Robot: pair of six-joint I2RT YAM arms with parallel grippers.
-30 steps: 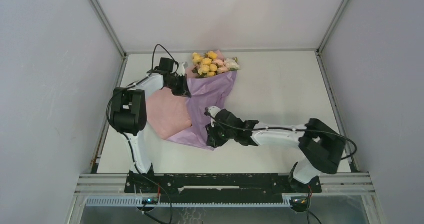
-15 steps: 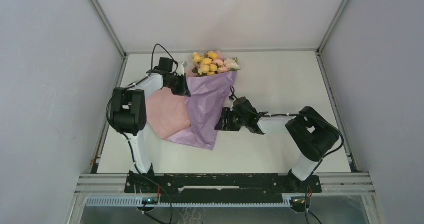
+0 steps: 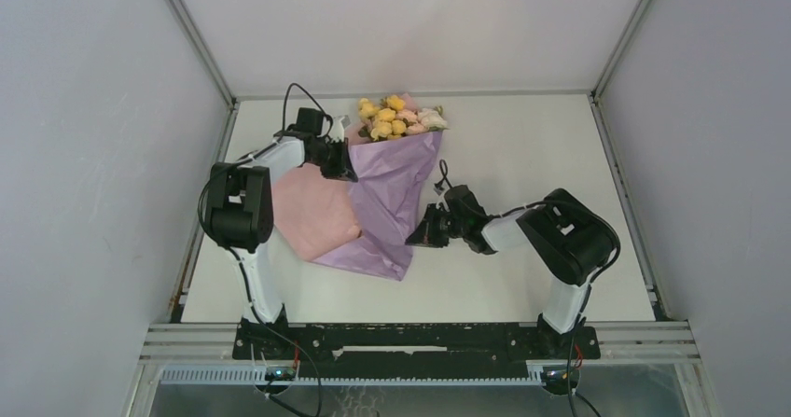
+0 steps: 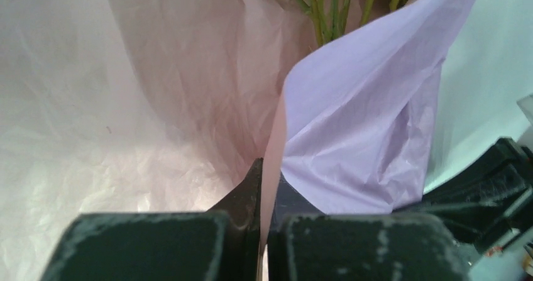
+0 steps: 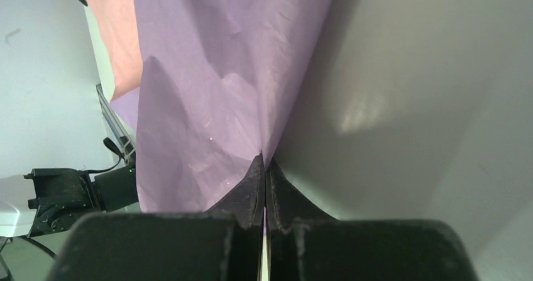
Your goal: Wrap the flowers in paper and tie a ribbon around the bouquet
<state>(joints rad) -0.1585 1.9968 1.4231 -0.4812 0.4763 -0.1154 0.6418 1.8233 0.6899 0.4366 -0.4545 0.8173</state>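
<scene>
Wrapping stood partly done: pink flap of paper [image 3: 312, 210] lay unfolded at left. The left gripper [image 3: 341, 163] clamped paper edge beside flowers [image 3: 399, 117], far side of table [image 3: 522, 146]. The right gripper [image 3: 417, 235] pinched lilac right edge. No ribbon in view; closing cone, tying remained.

Top view: the flowers [image 3: 399, 117] only show their blooms at upper middle. The stems are totally buried under the lilac fold of the paper [image 3: 387, 193]. The right gripper [image 3: 417, 236] sits at the paper's right edge, and it's big enough there to make out the jaws.

Left wrist view: the stems [image 4: 324, 11] get chopped by the top edge and disappear behind the lilac flap lower down. A dark blocky thing [image 4: 484, 180] at lower right runs off the frame, can't tell what it is.

Right wrist view: the paper is cut off at the top, and the fingers [image 5: 151, 246] along the bottom are pinching it.
</scene>
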